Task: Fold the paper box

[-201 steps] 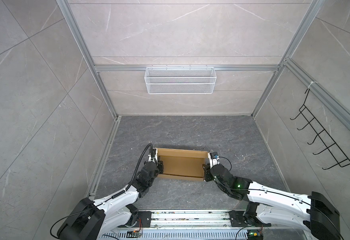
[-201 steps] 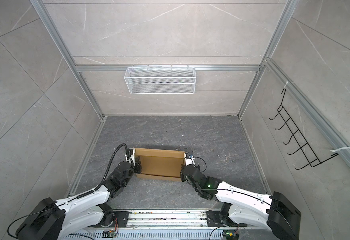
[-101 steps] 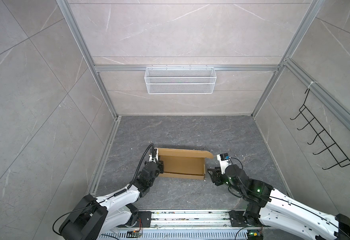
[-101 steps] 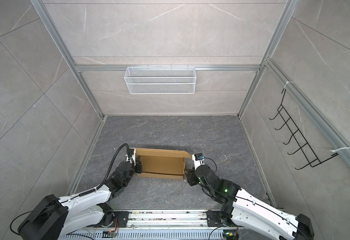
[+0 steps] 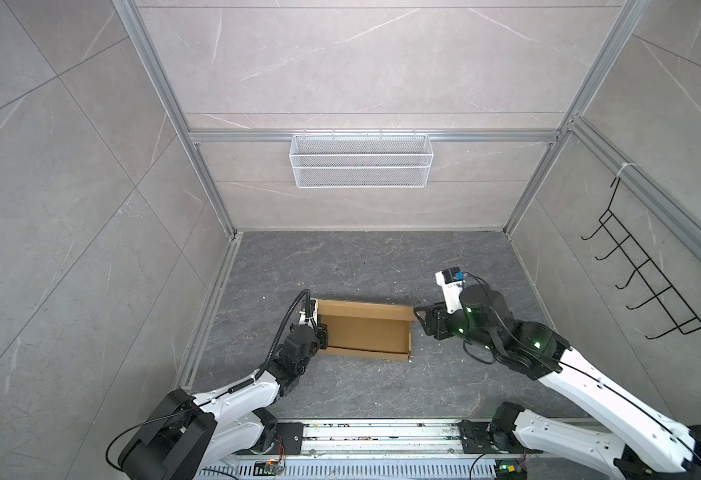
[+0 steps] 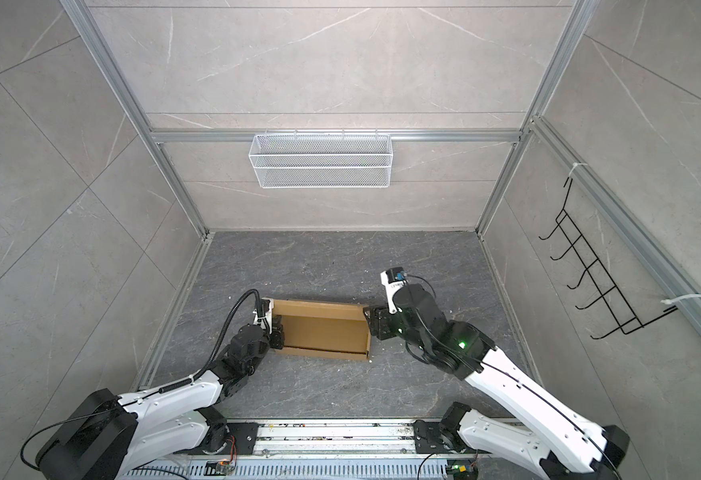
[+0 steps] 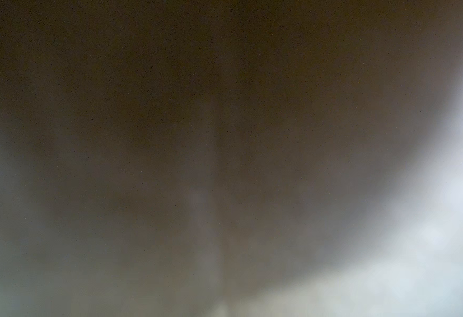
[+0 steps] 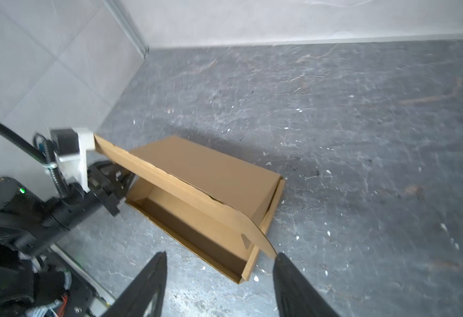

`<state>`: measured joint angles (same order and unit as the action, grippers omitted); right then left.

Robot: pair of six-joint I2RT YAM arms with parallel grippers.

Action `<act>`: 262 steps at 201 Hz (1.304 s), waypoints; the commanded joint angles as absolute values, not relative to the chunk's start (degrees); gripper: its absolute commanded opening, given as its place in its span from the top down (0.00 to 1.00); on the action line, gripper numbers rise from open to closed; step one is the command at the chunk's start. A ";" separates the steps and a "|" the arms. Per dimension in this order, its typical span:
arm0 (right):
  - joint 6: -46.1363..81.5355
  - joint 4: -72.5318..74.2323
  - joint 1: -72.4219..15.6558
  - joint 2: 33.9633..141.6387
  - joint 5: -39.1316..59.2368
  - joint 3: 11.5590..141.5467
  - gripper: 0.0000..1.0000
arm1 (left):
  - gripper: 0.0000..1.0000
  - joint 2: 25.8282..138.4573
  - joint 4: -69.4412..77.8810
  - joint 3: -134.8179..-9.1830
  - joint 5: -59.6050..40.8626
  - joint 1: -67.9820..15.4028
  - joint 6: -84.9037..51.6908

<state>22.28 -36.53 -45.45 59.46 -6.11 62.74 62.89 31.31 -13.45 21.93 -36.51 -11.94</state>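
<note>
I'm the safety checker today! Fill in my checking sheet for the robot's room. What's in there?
Surface: table, dark grey stone look, flat.
Job's things: paper box, brown cardboard; its tray is formed and its lid is raised, not closed.
Clutter: white crumbs scattered about; nothing else seen.
Grippers: left gripper shut at the box's left end, whether it pinches the wall cannot be told; right gripper open and empty, just off the box's right end.
Cables: black hose arches over the left arm; thin cable loops on the right arm.
Surroundings: wire basket on the back wall; hook rack on the right wall.
</note>
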 commanded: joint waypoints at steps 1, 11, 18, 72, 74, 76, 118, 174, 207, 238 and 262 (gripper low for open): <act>12.14 -41.06 -45.42 66.59 0.86 67.48 0.36 | 0.91 62.16 27.79 -13.29 20.59 -36.75 -11.42; 10.35 -41.09 -45.44 69.51 2.32 69.25 0.37 | 0.91 61.81 27.84 -13.10 20.68 -36.79 -11.44; 9.28 -41.18 -45.44 71.15 2.70 70.18 0.37 | 0.91 61.71 27.79 -13.01 20.74 -36.79 -11.50; 1.08 -43.24 -45.43 79.02 5.22 74.60 0.38 | 0.90 61.64 27.26 -13.24 20.35 -36.82 -11.48; 0.66 -43.42 -45.44 79.24 5.59 74.66 0.38 | 0.90 61.62 27.27 -13.31 20.42 -36.83 -11.44; 0.39 -43.55 -45.40 79.38 5.86 74.80 0.38 | 0.90 61.61 27.19 -13.35 20.33 -36.80 -11.43; -3.13 -45.09 -45.44 81.51 8.06 75.45 0.45 | 0.90 60.24 25.81 -13.71 20.29 -36.80 -11.16; -5.19 -45.62 -45.52 84.11 6.37 77.50 0.49 | 0.90 59.87 24.83 -13.75 20.07 -36.78 -11.77; -5.19 -45.96 -45.50 85.16 6.82 77.95 0.50 | 0.87 58.07 22.57 -13.62 20.32 -36.80 -13.55; -5.05 -45.71 -45.52 85.40 7.00 77.90 0.56 | 0.83 54.28 19.34 -13.61 21.10 -36.79 -14.67; -4.58 -44.96 -45.44 85.60 8.07 77.21 0.65 | 0.74 50.72 15.34 -14.42 21.61 -36.78 -15.02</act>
<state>-4.64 -44.40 -45.41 84.95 6.96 76.42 54.26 19.16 -13.45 20.82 -36.51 -13.50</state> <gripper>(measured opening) 0.383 0.224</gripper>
